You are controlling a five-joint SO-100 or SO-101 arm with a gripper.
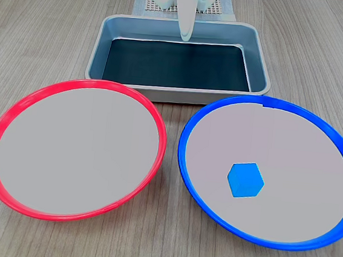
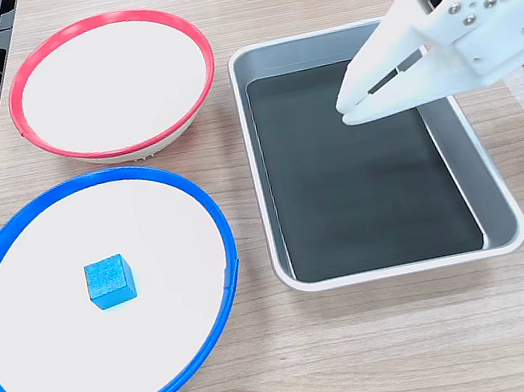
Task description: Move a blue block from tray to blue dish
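Over the tray's far end, the arm slants down with its gripper closed and holding nothing. Inside the blue dish, near its centre, lies the block.

Block: lies inside the dish, near its middle.
Dish: in a fixed view, right of the plate; in front of the pan, its rim overlapping the pan's front edge.
Plate: just beside the dish, apart from it.
Pan: on the table, behind both.
Gripper: over the pan's far part, above its floor.
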